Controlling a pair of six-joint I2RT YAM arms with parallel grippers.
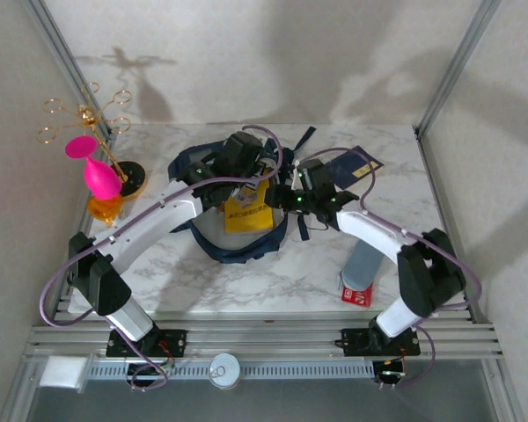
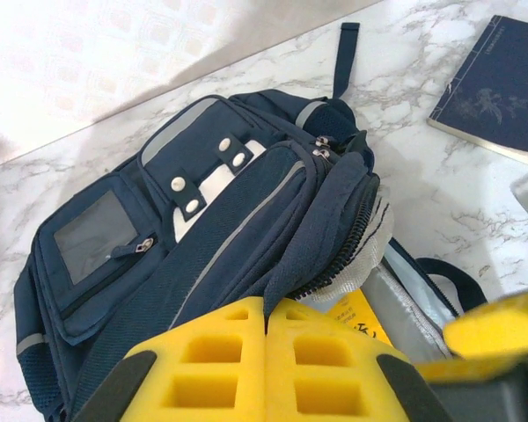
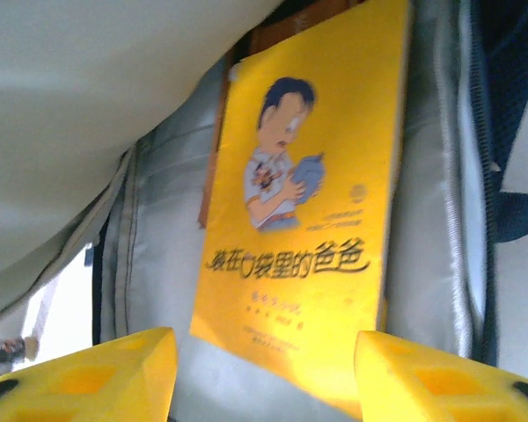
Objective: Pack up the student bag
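Observation:
The navy student bag (image 1: 187, 165) lies open in the middle of the table. In the left wrist view its front pockets (image 2: 202, 237) face up, and my left gripper (image 2: 266, 308) is shut on a fold of the fabric at the zipper edge, holding the opening up. A yellow book (image 3: 308, 202) with a cartoon boy on its cover lies on the grey lining (image 3: 158, 237) inside the bag. My right gripper (image 3: 264, 369) is open just over the book's lower edge, and its fingers are off the book. From above, both grippers (image 1: 246, 171) (image 1: 286, 198) meet over the yellow book (image 1: 246, 215).
A navy notebook (image 1: 356, 163) lies right of the bag and appears again as the notebook (image 2: 502, 88). A grey cylinder (image 1: 363, 262) and a red packet (image 1: 356, 294) sit at the front right. A pink funnel-shaped item (image 1: 97, 171) and a gold wire stand (image 1: 84, 114) are at the back left.

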